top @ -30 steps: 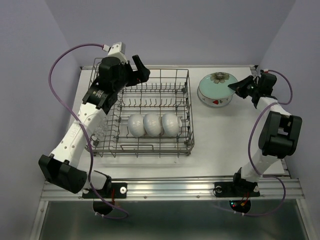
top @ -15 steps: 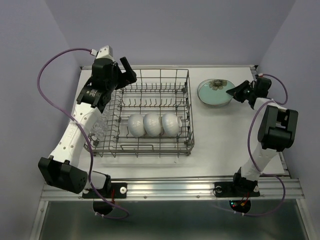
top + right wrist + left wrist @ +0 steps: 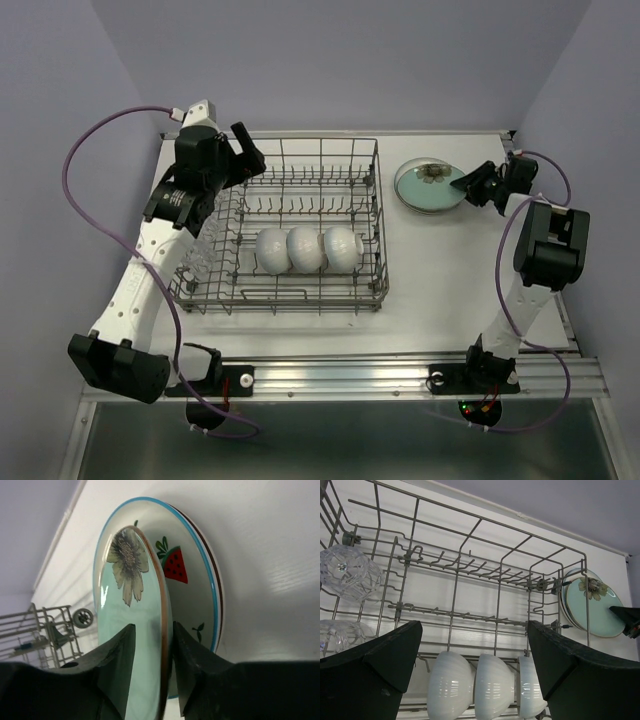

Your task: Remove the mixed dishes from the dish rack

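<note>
The grey wire dish rack (image 3: 300, 293) holds three white bowls (image 3: 306, 248) on edge in a row, and clear textured glasses (image 3: 200, 262) along its left side. My left gripper (image 3: 240, 150) hovers wide open above the rack's far left corner, and the bowls (image 3: 495, 685) and glasses (image 3: 350, 572) show below its gripper (image 3: 474, 630). To the right of the rack, a pale green plate (image 3: 127, 610) lies on a strawberry-patterned plate (image 3: 200, 580). My right gripper (image 3: 153, 626) straddles the green plate's right rim, with a gap beside one finger. The green plate is still tilted.
The rack's upright tines (image 3: 470, 570) and tall wire walls stand between the left gripper and the bowls. The table's back edge and wall run just behind the rack and plates. The right arm's cable (image 3: 505, 250) loops near the right table edge.
The right gripper has lowered the green plate at a tilt onto the stack and its jaws have parted. The left arm has swung left over the rack's far left corner.
</note>
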Motion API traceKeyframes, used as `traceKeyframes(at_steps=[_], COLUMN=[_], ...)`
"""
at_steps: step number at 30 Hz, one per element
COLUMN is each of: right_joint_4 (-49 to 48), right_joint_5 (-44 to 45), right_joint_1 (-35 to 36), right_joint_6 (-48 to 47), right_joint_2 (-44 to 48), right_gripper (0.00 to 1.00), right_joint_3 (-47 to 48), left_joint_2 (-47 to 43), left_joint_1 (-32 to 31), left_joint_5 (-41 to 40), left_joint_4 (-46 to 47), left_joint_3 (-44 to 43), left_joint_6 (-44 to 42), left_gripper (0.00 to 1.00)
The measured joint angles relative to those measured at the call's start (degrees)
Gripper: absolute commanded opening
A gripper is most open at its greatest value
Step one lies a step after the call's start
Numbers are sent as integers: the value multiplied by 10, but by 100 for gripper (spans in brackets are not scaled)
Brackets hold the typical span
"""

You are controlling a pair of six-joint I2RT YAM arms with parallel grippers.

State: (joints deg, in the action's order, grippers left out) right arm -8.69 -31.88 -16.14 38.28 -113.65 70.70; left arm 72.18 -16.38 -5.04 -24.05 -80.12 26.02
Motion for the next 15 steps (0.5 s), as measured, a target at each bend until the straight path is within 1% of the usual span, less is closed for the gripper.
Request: traceKeyframes(at_steps=[8, 12, 13, 15], right_joint_4=[22, 38, 46, 66], right_joint_5=[23, 42, 49, 70], right_joint_1=[0, 5, 8, 14], right_joint_6=[-26, -49, -56, -70], right_joint_2=[-14, -14, -14, -14], right_gripper=[64, 70, 77, 83], right_joint_3=[12, 30, 35, 52], left_joint_2=[-16, -16, -16, -16], left_joint_1=[0, 0, 0, 0], left_joint_5=[1, 1, 0, -6], left_joint_4=[3, 2, 2, 0], left_joint_3=[15, 19, 19, 19], left_joint_6=[3, 4, 4, 4], left_gripper=[99, 99, 99, 99])
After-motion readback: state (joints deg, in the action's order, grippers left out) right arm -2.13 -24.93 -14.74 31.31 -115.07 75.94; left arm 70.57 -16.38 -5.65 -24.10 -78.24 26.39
